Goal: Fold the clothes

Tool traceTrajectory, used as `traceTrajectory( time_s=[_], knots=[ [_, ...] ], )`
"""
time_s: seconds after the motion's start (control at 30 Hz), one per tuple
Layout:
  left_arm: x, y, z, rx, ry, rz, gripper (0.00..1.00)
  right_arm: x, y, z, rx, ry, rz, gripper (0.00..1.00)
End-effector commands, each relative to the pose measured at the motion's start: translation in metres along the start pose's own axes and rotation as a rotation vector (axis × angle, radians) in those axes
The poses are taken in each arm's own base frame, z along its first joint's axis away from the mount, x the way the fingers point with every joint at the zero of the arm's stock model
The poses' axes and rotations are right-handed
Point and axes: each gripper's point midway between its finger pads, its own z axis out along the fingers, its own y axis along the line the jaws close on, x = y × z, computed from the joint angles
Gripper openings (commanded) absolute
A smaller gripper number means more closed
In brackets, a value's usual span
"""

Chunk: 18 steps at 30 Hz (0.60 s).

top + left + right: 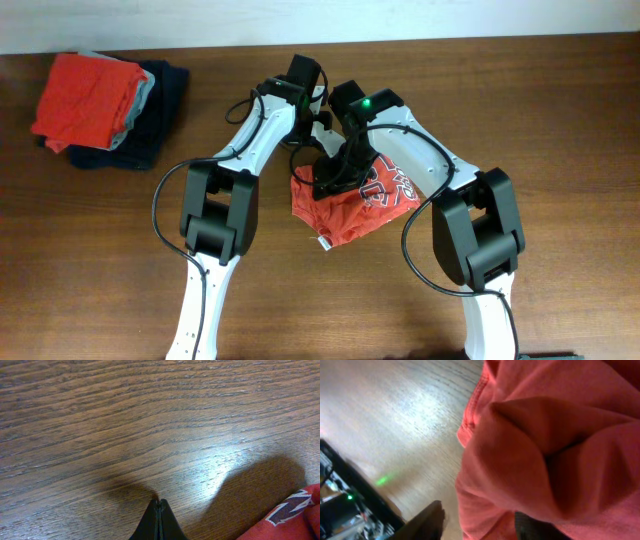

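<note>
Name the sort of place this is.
Likely a robot lab bench: brown wooden table, stack of folded orange-red, grey and navy garments, orange-red lettered cotton T-shirt under two white-and-black robot arms.

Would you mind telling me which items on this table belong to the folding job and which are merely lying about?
Part of the job:
- lettered orange-red T-shirt, bunched at the centre
- plain orange-red T-shirt, on top of the pile to the left

- pale grey garment, lower in that pile
- dark navy garment, also lower in that pile
</note>
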Motion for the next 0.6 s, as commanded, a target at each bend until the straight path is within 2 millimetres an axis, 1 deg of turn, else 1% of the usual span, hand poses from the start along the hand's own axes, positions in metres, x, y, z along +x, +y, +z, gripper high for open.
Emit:
traceTrajectory(
  time_s=[0.0,0.07,0.13,0.2,0.27,0.3,0.43,0.47,0.5,0.57],
  knots=[
    [-0.005,0.011,-0.008,-0.041,-0.019,0.013,0.0,-0.002,0.016,0.003,-0.086,-0.005,-0.032,0.62],
    [-0.006,0.011,-0.009,-0.041,-0.023,0.035,0.0,-0.006,0.034,-0.003,-0.192,-0.033,-0.105,0.7],
    [-0.009,0.013,-0.011,-0.048,-0.031,0.035,0.0,-0.013,0.051,-0.018,-0.313,-0.08,-0.17,0.75],
    [-0.014,0.015,-0.015,-0.049,-0.042,0.034,0.0,-0.02,0.054,-0.031,-0.352,-0.115,-0.173,0.77],
    [-0.021,0.018,-0.024,-0.047,-0.065,0.029,0.0,-0.024,0.05,-0.047,-0.352,-0.149,-0.172,0.77],
    [-0.027,0.018,-0.032,-0.046,-0.083,0.027,0.0,-0.026,0.047,-0.057,-0.347,-0.169,-0.182,0.77],
    [-0.052,0.018,-0.072,-0.037,-0.173,0.022,0.0,-0.025,0.033,-0.104,-0.319,-0.244,-0.206,0.78],
    [-0.057,0.018,-0.084,-0.036,-0.192,0.024,0.0,-0.025,0.028,-0.118,-0.303,-0.263,-0.196,0.79],
    [-0.061,0.016,-0.096,-0.032,-0.209,0.038,0.0,-0.023,0.017,-0.132,-0.269,-0.282,-0.174,0.79],
    [-0.064,0.011,-0.116,-0.025,-0.223,0.071,0.0,-0.018,-0.008,-0.154,-0.196,-0.306,-0.121,0.81]
  ],
)
